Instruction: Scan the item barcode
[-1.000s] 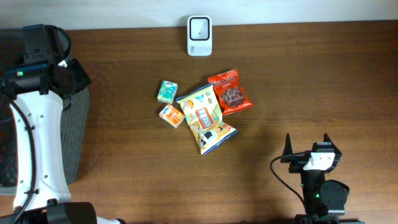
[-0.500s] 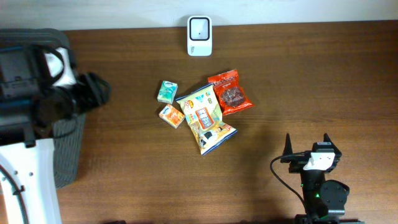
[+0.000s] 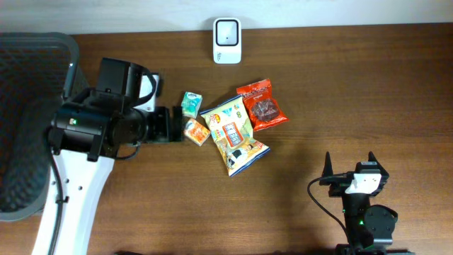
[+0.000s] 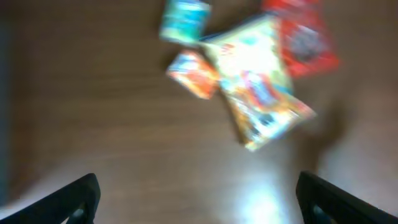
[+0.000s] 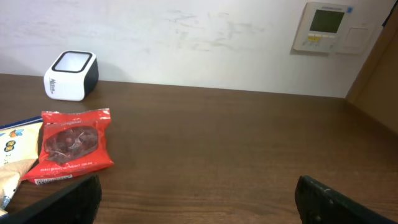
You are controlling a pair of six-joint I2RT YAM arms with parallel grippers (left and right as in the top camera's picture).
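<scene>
Ok, left hand (image 3: 175, 125) is spread wide with nothing between the fingers. Its wrist cam is blurred, but both fingertips sit at the far edges of the frame with only bare desk (image 3: 340, 85) between them.

Where the items are from that hand:
- orange snack packet (image 3: 195, 132) is just ahead of the fingertips and is the closest thing. From overhead it looks almost touching, but I can't tell the height or whether there's contact.
- teal packet (image 3: 190, 104) is ahead and slightly to one side, right next to the orange one.
- yellow-blue chip bag (image 3: 233, 134) is further ahead, behind the orange packet.
- red snack bag (image 3: 261, 105) is furthest out, tucked against the far edge of the chip bag.
- white barcode scanner (image 3: 227, 40) stands alone at the desk's back edge, well off to the side of the hand and apart from the pile.
- dark mesh basket (image 3: 25, 106) is behind the left arm.

Right hand (image 3: 350, 161) is also spread wide and holding nothing. It sits low by the near edge of the desk. The pile is well ahead of it and off to its left, and the red bag is the nearest item. Its wrist cam also shows the scanner beyond that bag and a wall control panel (image 5: 329, 28) up ahead on its right.

No item is in either hand, and all four packets lie flat on the desk.
</scene>
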